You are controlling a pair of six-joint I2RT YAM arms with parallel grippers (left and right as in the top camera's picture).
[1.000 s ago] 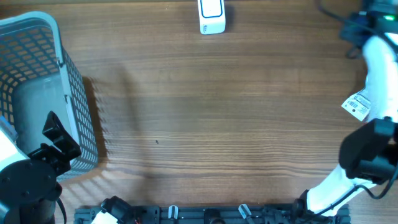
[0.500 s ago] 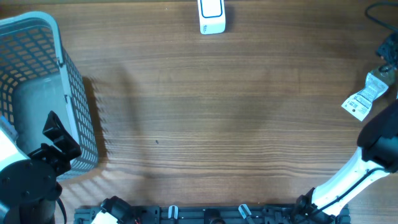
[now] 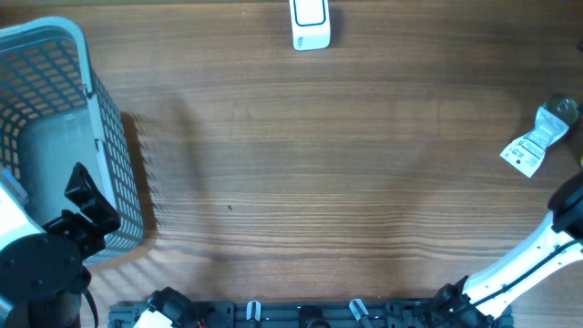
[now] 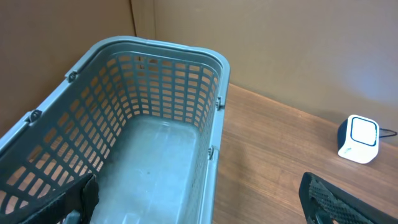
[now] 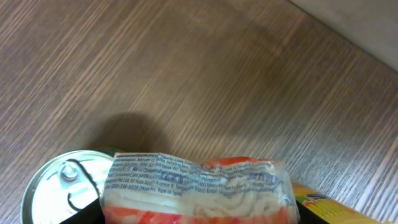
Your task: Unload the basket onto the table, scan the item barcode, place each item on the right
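Right arm (image 3: 537,260) has swung out over the bench (image 3: 319,164), toward 4 o'clock. Left hand (image 4: 205,205) hangs spread wide over the basket (image 4: 155,93) at 9 o'clock; scanner (image 3: 310,25) at 12. Packet (image 5: 199,186) (print showing) lies just beside a can (image 5: 56,186), close under the right hand (image 5: 193,214), whose grip I cannot tell.

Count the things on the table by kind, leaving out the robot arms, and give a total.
Plastic basket: 1
White scanner: 1
Tin can: 1
Noodle packet: 1
Yellow pack, mostly out of frame: 1
Total: 5
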